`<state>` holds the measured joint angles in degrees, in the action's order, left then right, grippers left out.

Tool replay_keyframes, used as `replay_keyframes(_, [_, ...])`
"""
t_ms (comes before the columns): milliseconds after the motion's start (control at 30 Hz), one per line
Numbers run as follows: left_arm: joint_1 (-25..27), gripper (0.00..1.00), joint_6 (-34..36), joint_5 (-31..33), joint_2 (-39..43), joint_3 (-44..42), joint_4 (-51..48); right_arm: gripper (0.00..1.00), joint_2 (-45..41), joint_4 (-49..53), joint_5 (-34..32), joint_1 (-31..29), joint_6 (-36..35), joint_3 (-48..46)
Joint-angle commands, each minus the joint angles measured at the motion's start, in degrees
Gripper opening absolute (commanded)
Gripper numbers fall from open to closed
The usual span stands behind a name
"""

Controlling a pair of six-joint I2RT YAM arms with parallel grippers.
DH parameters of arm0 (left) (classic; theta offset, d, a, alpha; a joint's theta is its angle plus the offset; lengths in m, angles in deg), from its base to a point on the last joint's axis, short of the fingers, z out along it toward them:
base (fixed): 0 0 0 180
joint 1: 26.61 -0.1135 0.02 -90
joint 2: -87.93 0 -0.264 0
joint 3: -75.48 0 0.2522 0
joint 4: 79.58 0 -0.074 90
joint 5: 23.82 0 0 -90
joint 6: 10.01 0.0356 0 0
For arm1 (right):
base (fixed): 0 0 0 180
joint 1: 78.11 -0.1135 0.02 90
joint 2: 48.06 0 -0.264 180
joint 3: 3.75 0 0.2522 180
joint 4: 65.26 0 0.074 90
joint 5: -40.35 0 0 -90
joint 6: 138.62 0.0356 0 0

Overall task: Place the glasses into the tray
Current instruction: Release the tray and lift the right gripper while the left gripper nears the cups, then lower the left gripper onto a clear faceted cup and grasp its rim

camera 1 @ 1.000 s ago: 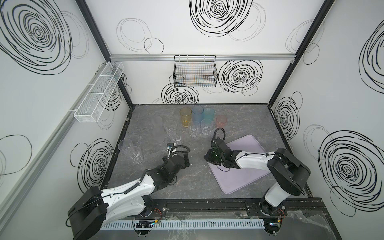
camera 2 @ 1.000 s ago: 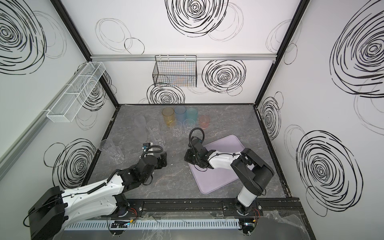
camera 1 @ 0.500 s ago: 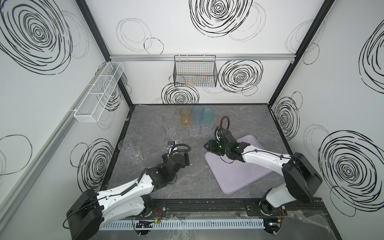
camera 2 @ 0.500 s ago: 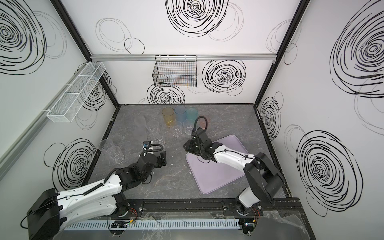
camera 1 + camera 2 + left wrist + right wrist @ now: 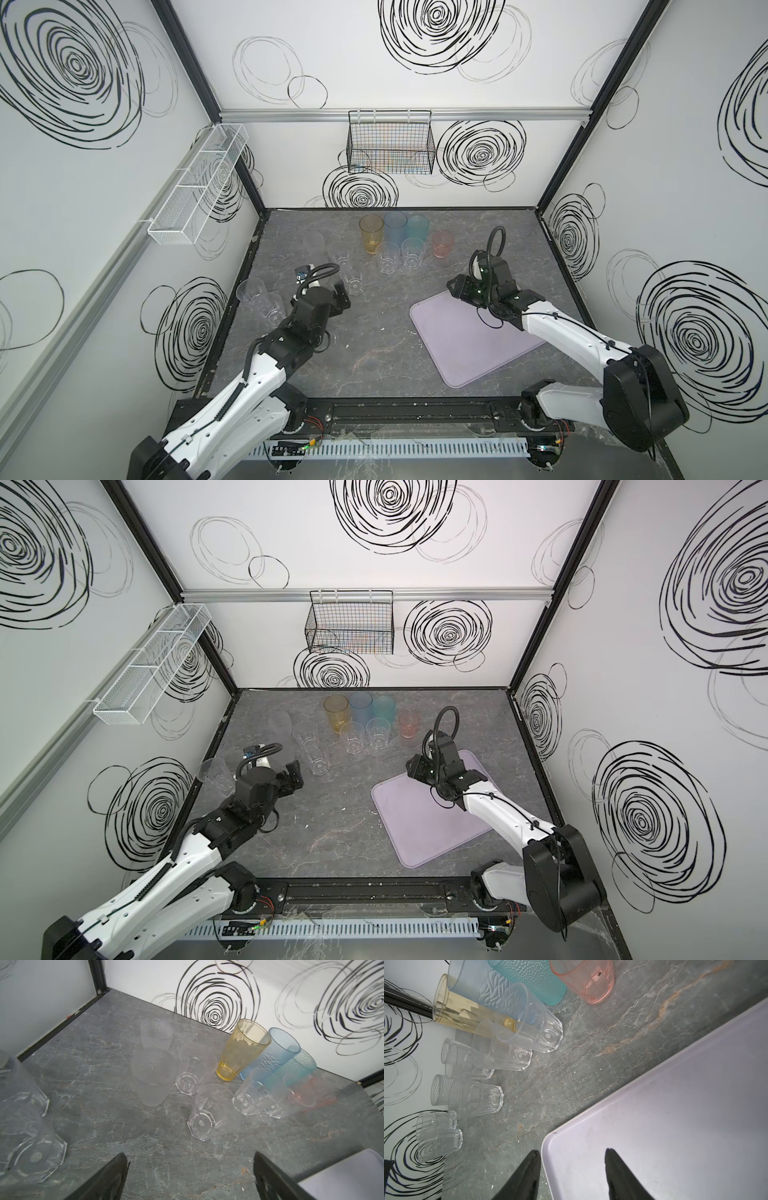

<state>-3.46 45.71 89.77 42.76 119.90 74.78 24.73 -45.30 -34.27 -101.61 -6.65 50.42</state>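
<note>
Your right claw (image 5: 571, 1150) has swung toward the far corner of the tray (image 5: 478, 349) and parted its jaws; they stand apart, gripping nothing, straddling the low rounded rim. Your left claw (image 5: 190, 1154) gapes wide, also unloaded. The glasses (image 5: 388, 257), faceted clear, dimpled frosted and tinted, stand on the grey marbled table (image 5: 365, 357), beside the smooth lilac tray.

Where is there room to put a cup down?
The lilac tray is all bare, except where the right gripper hangs over its far corner. The grey table between tray and left arm is bare too. Crowded: the glasses by the back wall.
</note>
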Motion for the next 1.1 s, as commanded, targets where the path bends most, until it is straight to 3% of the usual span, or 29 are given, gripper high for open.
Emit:
replay_keyframes(0, [-6.4, 0.98, 1.1, -9.2, 0.0, 2.0, -1.0, 0.54, 1.8, -1.0, -0.7, -0.1, -1.2, -1.1])
replay_keyframes(167, [-11.9, 0.99, 0.4, -15.3, -2.3, 2.0, 1.2, 0.54, 5.3, -2.5, -0.4, -1.2, -1.5, 0.4])
replay_keyframes(333, [-11.6, 0.96, 0.3, -17.7, -6.1, 1.4, 5.2, 0.55, 8.4, -5.1, -0.9, -3.3, -1.7, 0.2])
replay_keyframes(567, [-7.7, 0.95, 2.7, -17.3, -15.9, 5.4, 7.9, 0.55, 10.1, -6.2, -0.3, -4.6, -1.5, -0.4])
replay_keyframes(667, [-6.2, 0.87, 3.7, -17.6, -21.1, 7.1, 9.2, 0.55, 9.7, -6.6, -0.7, -5.1, -1.5, -1.6])
replay_keyframes(900, [-3.0, 0.78, 4.2, -13.6, -31.2, 12.9, 10.0, 0.55, 8.9, -7.4, -0.9, -5.4, -1.2, -3.6])
replay_keyframes(1067, [-2.7, 0.77, 5.9, -9.6, -36.0, 16.2, 8.5, 0.55, 8.5, -7.6, -0.8, -5.4, -1.2, -3.8])
